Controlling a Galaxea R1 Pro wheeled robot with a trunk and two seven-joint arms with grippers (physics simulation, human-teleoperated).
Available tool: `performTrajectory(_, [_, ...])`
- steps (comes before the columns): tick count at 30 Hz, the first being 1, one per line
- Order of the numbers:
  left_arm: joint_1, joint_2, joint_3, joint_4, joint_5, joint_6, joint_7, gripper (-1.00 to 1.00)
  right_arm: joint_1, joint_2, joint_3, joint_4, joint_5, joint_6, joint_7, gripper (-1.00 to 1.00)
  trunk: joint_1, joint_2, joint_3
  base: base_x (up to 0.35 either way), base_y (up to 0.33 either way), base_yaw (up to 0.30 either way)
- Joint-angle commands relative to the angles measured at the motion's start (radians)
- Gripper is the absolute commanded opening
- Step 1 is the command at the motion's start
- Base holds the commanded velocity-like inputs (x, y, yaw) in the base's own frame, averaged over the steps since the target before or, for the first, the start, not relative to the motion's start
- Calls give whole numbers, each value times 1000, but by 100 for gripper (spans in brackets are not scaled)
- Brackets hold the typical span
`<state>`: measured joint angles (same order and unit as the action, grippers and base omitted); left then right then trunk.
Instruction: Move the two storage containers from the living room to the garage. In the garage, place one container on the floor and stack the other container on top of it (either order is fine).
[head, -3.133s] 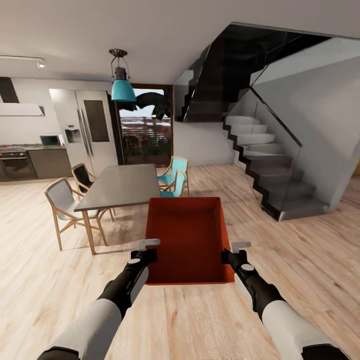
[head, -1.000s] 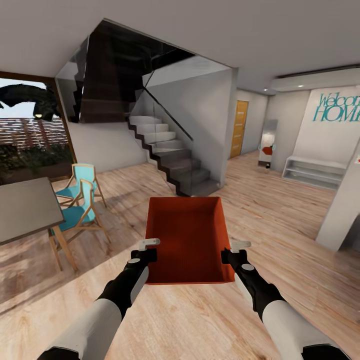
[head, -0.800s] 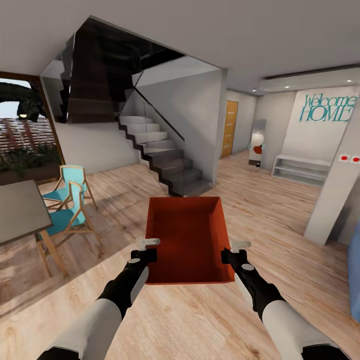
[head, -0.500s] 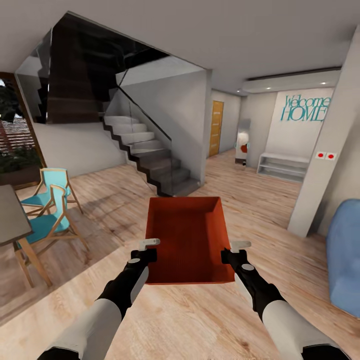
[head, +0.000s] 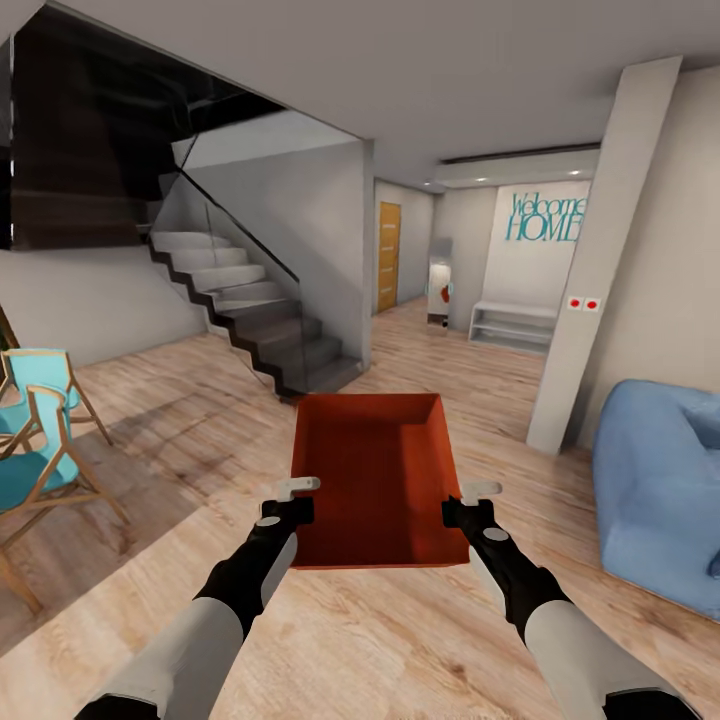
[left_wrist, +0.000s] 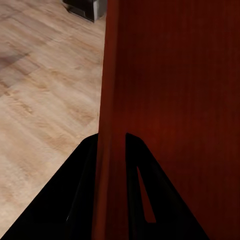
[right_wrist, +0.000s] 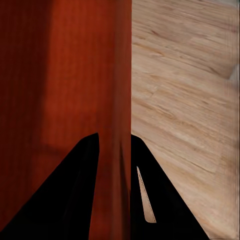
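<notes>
both end effectors, left and right, clamped the storage container walls; level carrying toward the 12 o'clock hallway looked wisest.

Matt, finely ribbed orange-red container, light wood plank floor, glass stair railing, soft blue sofa

You face light wood plank flooring. A dark staircase with glass railing rises ahead-left, beside two teal wooden chairs. A blue sofa sits right, near a white pillar. "Welcome HOME" lettering marks the far wall above a low white shelf.
</notes>
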<state>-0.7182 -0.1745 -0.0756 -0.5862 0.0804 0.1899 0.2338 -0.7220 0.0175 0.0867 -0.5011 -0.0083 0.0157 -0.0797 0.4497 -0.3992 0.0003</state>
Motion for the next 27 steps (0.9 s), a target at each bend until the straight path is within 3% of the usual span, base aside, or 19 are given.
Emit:
performTrajectory(1, [0, 0, -4, -2, 10, 5, 10, -100, -1, 0, -5, -1, 4, 1, -6, -100, 0, -1, 0, 0, 0, -284])
performTrajectory(7, [0, 0, -4, -2, 10, 5, 10, -100, -1, 0, -5, 0, 3, 1, -5, -100, 0, -1, 0, 0, 0, -264])
performTrajectory(12, [0, 0, -4, -1, 10, 5, 10, -100, -1, 0, -5, -1, 3, 2, -6, -100, 0, -1, 0, 41, 0, -60])
performTrajectory(27, [0, 0, -4, 6, 9, 5, 10, -100, -1, 0, -5, -2, 3, 2, -5, -100, 0, -1, 0, 303, 0, -1])
